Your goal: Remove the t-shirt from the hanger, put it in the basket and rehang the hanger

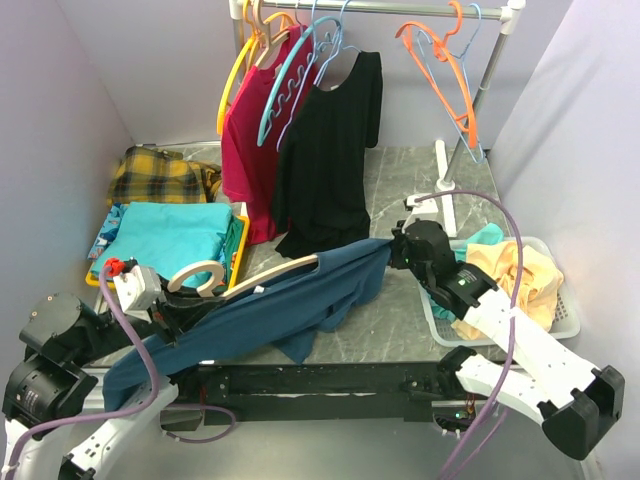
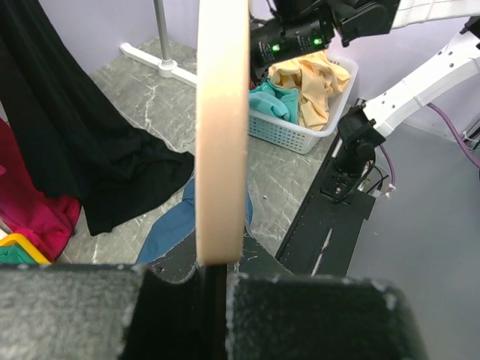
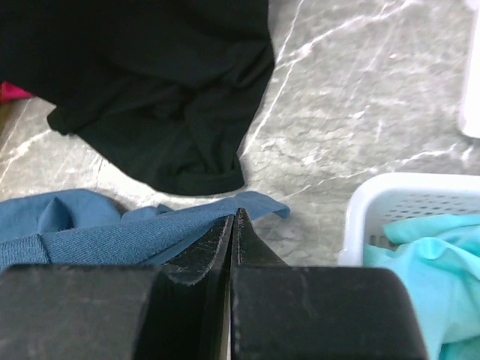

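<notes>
Mid-removal: your left gripper (image 2: 217, 274) clamps the pale wooden hanger (image 2: 222, 135), right gripper (image 3: 234, 225) pinches the dark blue t-shirt (image 3: 97, 236) (stretched between them); next, draw them apart.

A black garment (image 1: 330, 160) hangs near a white basket (image 2: 294, 133) of clothes (image 2: 311, 82).

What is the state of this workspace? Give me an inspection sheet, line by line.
Surface: grey marble table.
Job's things: blue t-shirt stretched between both grippers; wooden hanger at its left end.
Clutter: white basket of clothes, folded teal stack, plaid cloth.
Grippers: left gripper shut on the hanger; right gripper shut on the t-shirt's edge.
Cables: purple cable loops over the right arm.
Surroundings: rail holding a black garment, a red garment and empty hangers; plain walls.
</notes>
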{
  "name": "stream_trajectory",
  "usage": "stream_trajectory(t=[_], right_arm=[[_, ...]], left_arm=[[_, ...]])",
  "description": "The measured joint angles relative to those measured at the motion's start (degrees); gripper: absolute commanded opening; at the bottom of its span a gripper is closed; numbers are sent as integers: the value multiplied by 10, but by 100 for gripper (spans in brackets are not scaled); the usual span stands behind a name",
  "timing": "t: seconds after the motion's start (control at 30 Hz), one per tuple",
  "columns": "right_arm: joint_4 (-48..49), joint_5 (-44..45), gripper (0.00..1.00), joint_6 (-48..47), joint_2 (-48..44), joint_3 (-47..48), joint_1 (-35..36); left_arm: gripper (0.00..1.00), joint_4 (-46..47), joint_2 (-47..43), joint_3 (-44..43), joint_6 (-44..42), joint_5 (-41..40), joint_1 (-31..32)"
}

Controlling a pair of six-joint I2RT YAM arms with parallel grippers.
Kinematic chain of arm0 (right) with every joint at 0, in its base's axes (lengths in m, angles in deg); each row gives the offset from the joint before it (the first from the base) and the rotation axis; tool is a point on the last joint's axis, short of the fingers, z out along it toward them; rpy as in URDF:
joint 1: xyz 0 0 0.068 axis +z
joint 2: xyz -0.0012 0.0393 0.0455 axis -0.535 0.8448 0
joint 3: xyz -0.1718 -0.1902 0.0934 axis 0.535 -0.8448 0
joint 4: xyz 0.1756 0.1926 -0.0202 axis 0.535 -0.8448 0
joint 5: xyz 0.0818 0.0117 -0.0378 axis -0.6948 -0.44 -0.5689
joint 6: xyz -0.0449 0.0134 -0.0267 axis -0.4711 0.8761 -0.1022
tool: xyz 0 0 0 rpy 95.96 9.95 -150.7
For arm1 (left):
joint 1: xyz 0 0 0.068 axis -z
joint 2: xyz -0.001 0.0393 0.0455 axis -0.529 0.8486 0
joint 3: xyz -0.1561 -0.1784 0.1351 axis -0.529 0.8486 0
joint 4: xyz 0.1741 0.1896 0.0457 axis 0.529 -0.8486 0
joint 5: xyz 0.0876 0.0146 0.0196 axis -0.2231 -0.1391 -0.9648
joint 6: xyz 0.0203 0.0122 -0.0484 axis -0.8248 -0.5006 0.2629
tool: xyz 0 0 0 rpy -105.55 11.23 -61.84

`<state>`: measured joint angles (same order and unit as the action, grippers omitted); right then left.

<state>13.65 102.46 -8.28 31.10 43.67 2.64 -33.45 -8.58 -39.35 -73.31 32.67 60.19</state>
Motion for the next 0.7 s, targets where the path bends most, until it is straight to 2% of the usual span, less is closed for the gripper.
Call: stream_trajectory(t=[0.07,0.1,0.13,0.17,0.2,0.27,0.37,0.53,0.7], right_arm=[[3,-10,0,4,8,-4,0],[4,-16,6,4,8,-7,0],[7,-25,18,5,8,-11,0],[7,-34,35,3,9,-14,0],[6,-46,63,0,10,-16,-1],[6,-67,75,-6,9,-17,-1],[5,-94,79,-30,-13,-21,18],[5,-136,80,-63,-74,2,98],[22,-152,78,-91,-74,46,191]], left_arm=[[1,-1,0,0,-2,0,0],[1,-1,0,0,-2,0,0],[1,-2,0,0,-2,0,0],[1,-1,0,0,-2,0,0],[1,-1,0,0,-2,0,0],[1,0,0,0,-2,2,0],[1,3,0,1,-2,7,0],[1,6,1,5,-3,9,0],[1,9,3,9,-6,8,0]])
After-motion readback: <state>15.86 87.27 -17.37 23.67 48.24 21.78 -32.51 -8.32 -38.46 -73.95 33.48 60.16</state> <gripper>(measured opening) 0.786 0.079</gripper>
